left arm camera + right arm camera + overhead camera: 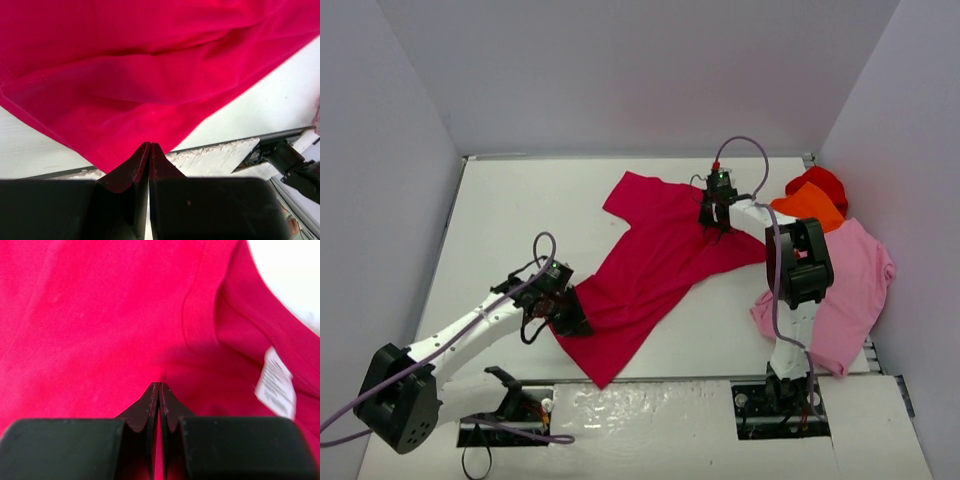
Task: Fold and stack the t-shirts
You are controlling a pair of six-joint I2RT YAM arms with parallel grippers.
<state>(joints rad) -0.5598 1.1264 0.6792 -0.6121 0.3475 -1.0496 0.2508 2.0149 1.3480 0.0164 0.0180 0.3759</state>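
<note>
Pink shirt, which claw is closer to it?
Right. The right claw pinches the crimson shirt a little way left of the pink shirt; the left claw is shut over that crimson shirt's near end, much farther left.

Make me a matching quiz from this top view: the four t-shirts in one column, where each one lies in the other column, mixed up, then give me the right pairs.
Column one:
1. crimson t-shirt
2. orange t-shirt
3. light pink t-shirt
4. bright red t-shirt

Column two:
A. farthest back in the right-side pile
B. spread out by itself in the middle
C. wedged between two other shirts
D. nearest part of the right-side pile

Pairs: 1-B, 2-C, 3-D, 4-A
</note>
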